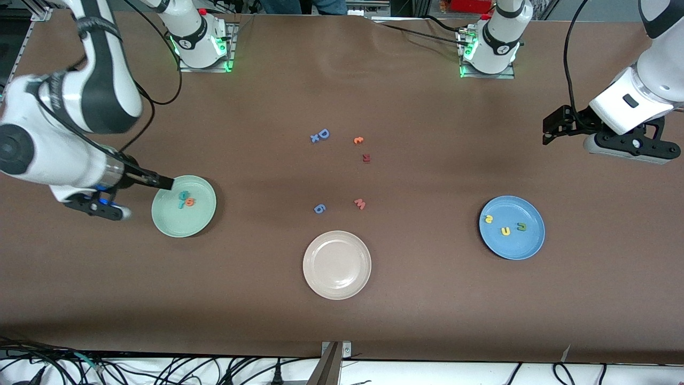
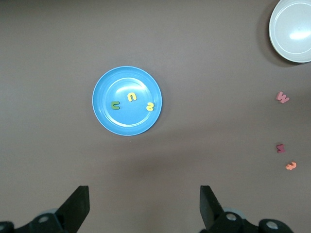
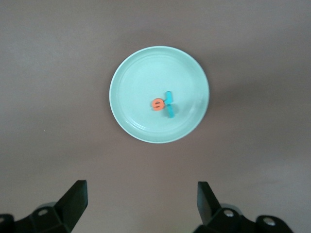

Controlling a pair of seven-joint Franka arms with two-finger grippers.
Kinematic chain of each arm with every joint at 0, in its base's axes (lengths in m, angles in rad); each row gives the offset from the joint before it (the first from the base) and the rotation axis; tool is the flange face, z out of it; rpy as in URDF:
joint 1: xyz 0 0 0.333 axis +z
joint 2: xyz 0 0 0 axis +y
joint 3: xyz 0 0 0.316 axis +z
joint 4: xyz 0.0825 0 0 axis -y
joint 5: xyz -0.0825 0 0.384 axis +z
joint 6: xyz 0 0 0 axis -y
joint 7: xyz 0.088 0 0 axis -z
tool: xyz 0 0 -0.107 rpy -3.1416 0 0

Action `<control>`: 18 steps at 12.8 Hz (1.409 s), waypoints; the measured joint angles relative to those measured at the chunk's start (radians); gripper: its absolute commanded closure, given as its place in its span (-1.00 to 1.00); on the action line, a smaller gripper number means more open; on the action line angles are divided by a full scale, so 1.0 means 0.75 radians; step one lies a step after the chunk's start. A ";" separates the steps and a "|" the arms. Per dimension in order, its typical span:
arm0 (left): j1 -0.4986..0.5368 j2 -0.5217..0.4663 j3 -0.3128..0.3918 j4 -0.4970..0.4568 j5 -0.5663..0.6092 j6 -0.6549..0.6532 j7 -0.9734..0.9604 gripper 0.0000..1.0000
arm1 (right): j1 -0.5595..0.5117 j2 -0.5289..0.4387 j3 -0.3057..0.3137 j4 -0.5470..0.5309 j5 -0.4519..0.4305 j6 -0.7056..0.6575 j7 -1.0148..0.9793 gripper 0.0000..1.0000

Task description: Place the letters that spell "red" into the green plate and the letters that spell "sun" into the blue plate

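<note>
Letters sorted onto plates
Green plate (image 1: 160,216): "red" letters (image 1: 185,200); blue plate (image 1: 526,246): "sun" letters (image 1: 505,225); left gripper (image 1: 556,128), right gripper (image 1: 160,182): fingers wide apart, empty.

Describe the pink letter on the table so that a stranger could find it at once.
Start at the cream-white plate, the plate nearest the front camera. Just farther from the camera than its rim lie two loose letters, side by side. The pink "w" is the one toward the left arm's end; its neighbour is blue and rounded.
</note>
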 measured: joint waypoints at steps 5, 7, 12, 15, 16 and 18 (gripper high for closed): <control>0.000 0.000 0.000 0.000 0.000 0.000 0.000 -1.00 | -0.054 -0.180 0.004 0.030 -0.001 -0.172 -0.160 -1.00; 0.001 0.000 0.000 0.000 0.000 0.000 0.000 -1.00 | -0.061 -0.196 0.008 0.066 -0.001 -0.202 -0.236 -1.00; 0.003 0.001 0.001 0.000 0.000 0.000 0.000 -1.00 | -0.086 -0.212 0.009 0.093 -0.001 -0.262 -0.311 -1.00; 0.008 0.000 0.004 0.000 0.000 -0.007 0.000 -1.00 | -0.085 -0.212 0.013 0.104 -0.001 -0.260 -0.312 -1.00; 0.012 0.000 0.004 0.000 0.000 -0.010 0.000 -1.00 | -0.085 -0.212 0.015 0.108 -0.001 -0.257 -0.312 -1.00; 0.020 0.000 0.004 0.000 0.000 -0.011 0.000 -1.00 | -0.082 -0.212 0.022 0.112 -0.001 -0.246 -0.312 -1.00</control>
